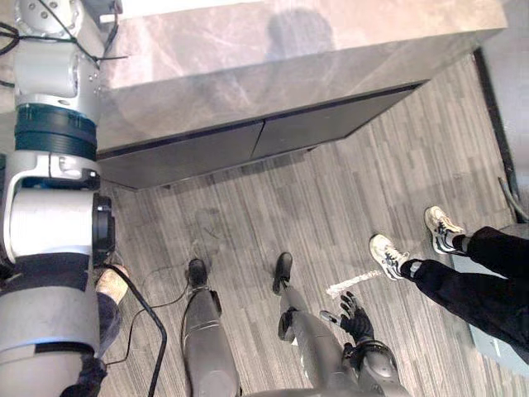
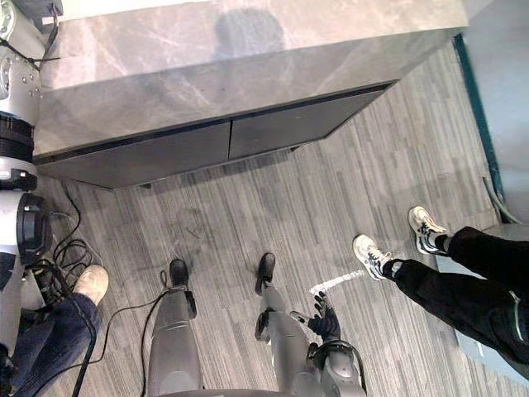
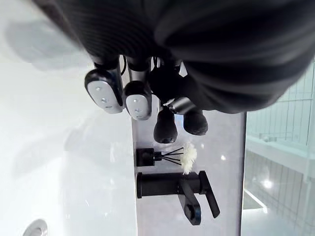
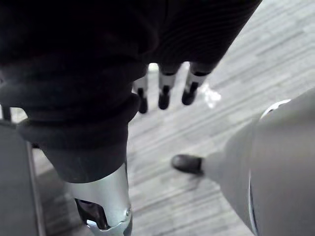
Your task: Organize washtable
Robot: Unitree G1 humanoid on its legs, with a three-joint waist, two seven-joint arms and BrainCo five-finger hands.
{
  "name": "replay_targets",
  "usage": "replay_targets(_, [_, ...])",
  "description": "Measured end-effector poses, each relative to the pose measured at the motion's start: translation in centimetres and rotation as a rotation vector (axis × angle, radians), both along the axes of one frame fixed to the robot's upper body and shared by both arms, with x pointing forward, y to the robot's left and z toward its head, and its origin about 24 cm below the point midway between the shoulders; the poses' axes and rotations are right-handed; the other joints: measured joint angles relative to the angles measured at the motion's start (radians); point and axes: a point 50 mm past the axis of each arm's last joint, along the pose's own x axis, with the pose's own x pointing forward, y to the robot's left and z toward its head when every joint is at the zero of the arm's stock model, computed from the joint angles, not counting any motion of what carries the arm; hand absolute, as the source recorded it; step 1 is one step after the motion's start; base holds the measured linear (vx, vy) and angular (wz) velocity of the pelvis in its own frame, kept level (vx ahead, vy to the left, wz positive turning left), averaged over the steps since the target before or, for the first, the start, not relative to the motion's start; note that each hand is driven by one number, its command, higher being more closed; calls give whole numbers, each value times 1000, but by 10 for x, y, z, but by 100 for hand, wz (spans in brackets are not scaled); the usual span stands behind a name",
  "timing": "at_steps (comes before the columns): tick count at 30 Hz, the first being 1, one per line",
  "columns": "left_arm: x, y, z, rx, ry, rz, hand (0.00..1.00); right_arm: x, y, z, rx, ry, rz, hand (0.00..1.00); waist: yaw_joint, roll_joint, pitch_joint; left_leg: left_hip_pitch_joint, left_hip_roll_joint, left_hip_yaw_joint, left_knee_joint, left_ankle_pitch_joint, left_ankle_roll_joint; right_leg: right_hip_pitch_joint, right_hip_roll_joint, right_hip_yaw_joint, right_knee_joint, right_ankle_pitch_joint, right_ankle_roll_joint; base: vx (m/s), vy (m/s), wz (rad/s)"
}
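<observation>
Fingers of your left hand (image 3: 137, 98) are nearly shut, most likely around something, above the washtable (image 3: 229, 162). It carries one black tap (image 3: 172, 189) and one black holder with a white tuft (image 3: 165, 156), beside one white basin (image 3: 64, 162). Your right hand (image 1: 355, 318) hangs slack and empty over the floor (image 1: 331, 207).

You're looking at a washroom, likely a test set-up: grey stone counter (image 1: 248, 41) with dark cabinet doors (image 1: 190, 153) under it, white basin (image 3: 59, 147), black tap (image 3: 167, 184), plain grey wall (image 3: 283, 123), grey plank floor (image 1: 347, 207).
</observation>
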Motion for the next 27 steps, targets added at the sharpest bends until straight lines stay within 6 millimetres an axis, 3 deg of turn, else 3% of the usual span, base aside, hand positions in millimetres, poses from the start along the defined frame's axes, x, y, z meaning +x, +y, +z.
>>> replay_targets(3, [2,-2,-2,-3,7,-5,100,-4,0,-2,1,13,-1,0,6,0,-1,14,-6,-19,-11,4,4,9,3,15,0,34,-11,-5,39,4])
replay_targets(8, [4,0,-15,6,32,-4,100,-8,3,-6,20,40,8,0,15,0,-4,103,-27,-22,-57,24,17,77,-10,11,-1,34,-17,63,35,13])
replay_targets(10, [0,-6,-19,41,13,-26,100,-18,3,-13,20,88,12,0,12,-4,-27,134,-72,-32,-64,30,12,125,-45,0,0,-54,-65,123,53,47])
replay_targets(12, [-5,-5,-26,75,2,-24,100,-23,3,-17,26,115,14,0,17,14,-64,138,-88,-43,-60,33,9,134,-51,-16,0,-71,-83,85,23,28])
replay_targets(15, [-20,-4,-38,162,-28,-26,100,-28,0,-21,33,140,-16,0,19,47,-84,218,-99,-61,-84,33,8,215,-55,-44,0,-77,-83,62,27,26])
replay_targets(17, [-34,-11,-46,219,-78,-61,100,-41,-1,-28,39,186,-20,0,18,41,-136,241,-140,-79,-101,23,9,252,-84,-60,0,-145,-103,43,37,48])
replay_targets(19, [-59,-5,-56,268,-142,-63,100,-46,-5,-32,30,216,-24,0,25,62,-168,263,-153,-94,-104,20,6,280,-97,-73,0,-160,-99,37,49,32])
replay_targets(21, [-77,4,-67,271,-180,-53,100,-53,-7,-37,33,252,-32,0,46,67,-197,298,-160,-99,-112,19,4,313,-104,-80,0,-174,-105,44,26,17])
replay_targets(24, [-105,27,-74,249,-239,34,100,-62,-9,-43,43,298,-60,0,71,70,-233,332,-169,-113,-119,8,-1,339,-111,-96,18,-205,-107,40,19,17])
replay_targets(27, [-141,68,-85,232,-266,281,100,-71,-14,-49,51,347,-103,0,82,73,-266,376,-181,-130,-111,-9,1,369,-124,-109,73,-250,-107,63,33,15])
